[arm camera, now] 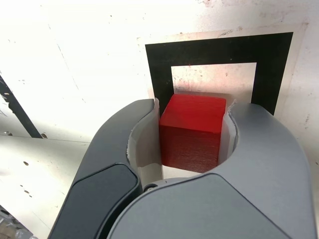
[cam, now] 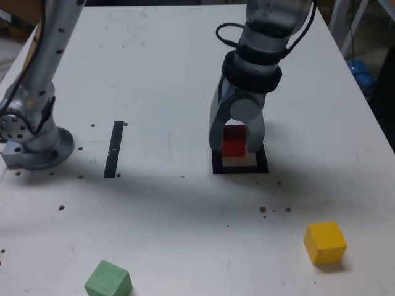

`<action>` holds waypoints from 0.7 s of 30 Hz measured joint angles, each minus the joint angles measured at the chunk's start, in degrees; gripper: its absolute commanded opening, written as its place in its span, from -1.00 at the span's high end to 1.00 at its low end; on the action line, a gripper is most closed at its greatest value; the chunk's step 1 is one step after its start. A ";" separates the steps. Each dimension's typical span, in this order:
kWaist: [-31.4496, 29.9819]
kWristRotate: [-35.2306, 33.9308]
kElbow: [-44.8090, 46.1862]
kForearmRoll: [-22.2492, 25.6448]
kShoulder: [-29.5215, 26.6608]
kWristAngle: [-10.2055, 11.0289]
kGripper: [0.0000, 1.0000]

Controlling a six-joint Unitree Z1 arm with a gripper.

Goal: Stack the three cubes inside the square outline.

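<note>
Table: white, speckled with dark marks, under everything.
Robot arm: base at the exterior view's left, wrist reaching down at the upper right of centre.
End effector: clenched on the red cube, one finger on either side of it.
Square outline: thick black frame with a pale centre, beneath the fingers.
Black strip: straight, between arm base and outline.
Yellow cube: on the table, near the exterior view's lower right.
Green cube: on the table at the exterior view's bottom left, partly cut off.
Red cube: between the fingers, over the outline; whether it touches down, cannot tell.
</note>
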 measured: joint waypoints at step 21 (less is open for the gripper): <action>-0.13 0.62 1.88 -3.09 -1.16 2.31 -0.99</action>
